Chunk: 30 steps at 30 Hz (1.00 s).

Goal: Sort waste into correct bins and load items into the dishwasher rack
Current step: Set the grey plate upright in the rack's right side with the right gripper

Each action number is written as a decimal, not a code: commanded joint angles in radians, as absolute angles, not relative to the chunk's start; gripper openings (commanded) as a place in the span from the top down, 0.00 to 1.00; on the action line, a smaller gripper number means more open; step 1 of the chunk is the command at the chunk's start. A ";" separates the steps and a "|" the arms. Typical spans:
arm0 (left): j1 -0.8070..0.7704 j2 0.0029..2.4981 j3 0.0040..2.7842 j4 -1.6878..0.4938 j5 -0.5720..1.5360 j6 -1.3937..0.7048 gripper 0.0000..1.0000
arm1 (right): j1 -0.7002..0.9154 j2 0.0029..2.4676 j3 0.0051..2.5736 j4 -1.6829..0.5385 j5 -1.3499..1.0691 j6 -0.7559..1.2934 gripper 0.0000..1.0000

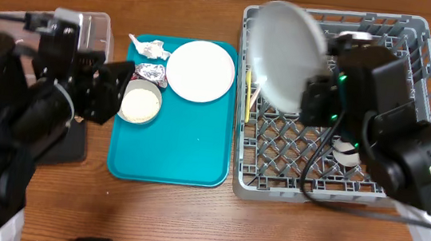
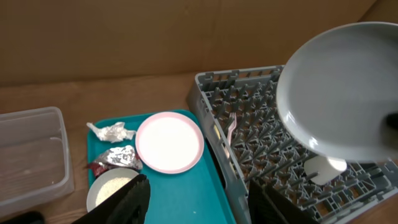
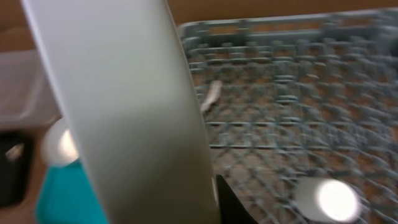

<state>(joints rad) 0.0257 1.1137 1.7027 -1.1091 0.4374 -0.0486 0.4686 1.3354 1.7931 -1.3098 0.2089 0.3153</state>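
The right gripper (image 1: 313,89) is clenched on a round pale grey plate (image 1: 285,54) above the large square grey plastic crate rack (image 1: 416,45).

We see the plate tilted, its lower rim pinched between the fingers. A small white cup (image 1: 346,153) lies on the pegs just past the gripper, toward that arm's base. A yellow spoon (image 1: 248,98) stands beyond the plate at the crate's wall (a white fork (image 2: 231,126) lies near it in the left wrist view). The left gripper (image 1: 120,93) hovers just beside a pale grey bowl (image 1: 156,108) of loose white rice (image 1: 139,103) on the flat teal tray (image 1: 168,152); its fingers are parted. Beyond that gripper's tips sit a crumpled silver foil wrapper (image 1: 151,73), a crumpled white paper scrap (image 1: 149,48) and a round white plate (image 1: 200,71). A clear plastic rectangular tub (image 1: 97,28) stands off to its left.
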 commanded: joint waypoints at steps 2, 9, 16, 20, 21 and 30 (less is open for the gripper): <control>0.021 1.048 1.721 -1.149 0.430 -0.001 0.46 | 0.294 1.335 1.801 -1.337 0.321 0.368 0.88; 0.021 1.031 1.721 -1.213 0.430 0.012 0.43 | 0.028 1.401 1.790 -1.317 0.237 0.242 0.88; 0.021 1.033 1.721 -1.219 0.416 0.031 0.42 | -0.045 1.596 1.786 -1.246 0.247 0.079 0.88; 0.021 1.033 1.721 -1.238 0.415 0.031 0.41 | -0.086 1.705 1.786 -1.189 0.249 -0.060 0.83; 0.021 1.033 1.721 -1.238 0.415 0.031 0.41 | -0.087 1.728 1.786 -1.182 0.250 -0.080 0.83; 0.021 1.072 1.720 -1.267 0.416 0.031 0.39 | -0.088 1.890 1.786 -1.159 0.329 -0.087 0.84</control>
<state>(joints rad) 0.0257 1.0504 1.7031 -1.2499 0.4255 0.0082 -0.0853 1.8595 1.7802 -1.1694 0.2825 -0.0685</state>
